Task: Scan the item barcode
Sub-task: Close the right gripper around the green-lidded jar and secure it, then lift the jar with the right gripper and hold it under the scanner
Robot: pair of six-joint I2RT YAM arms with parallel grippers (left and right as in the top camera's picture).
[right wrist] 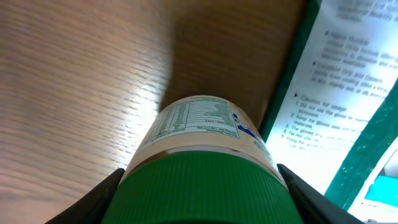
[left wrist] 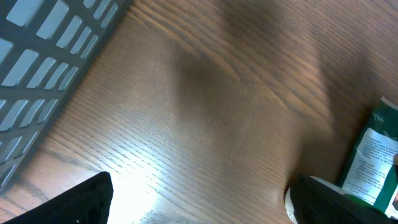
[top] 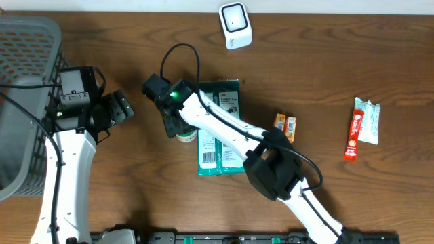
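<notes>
Since the right gripper [right wrist: 202,190] has one finger on each side of the bottle's [right wrist: 198,127] green cap, that arm is nearer. It squeezes the cap. The bottle sits mid-table, just left of the green pack [top: 227,102]. The left gripper [left wrist: 199,205] is wide and empty, off to the left.

left arm [top: 64,176] and right arm [top: 220,125] wearing white shells, black joint housings [top: 274,169] bulging, black cable [top: 180,46] looping, green light [top: 178,93] glowing

Green-capped labelled bottle [right wrist: 199,134] beside green packet [right wrist: 348,112].
</notes>
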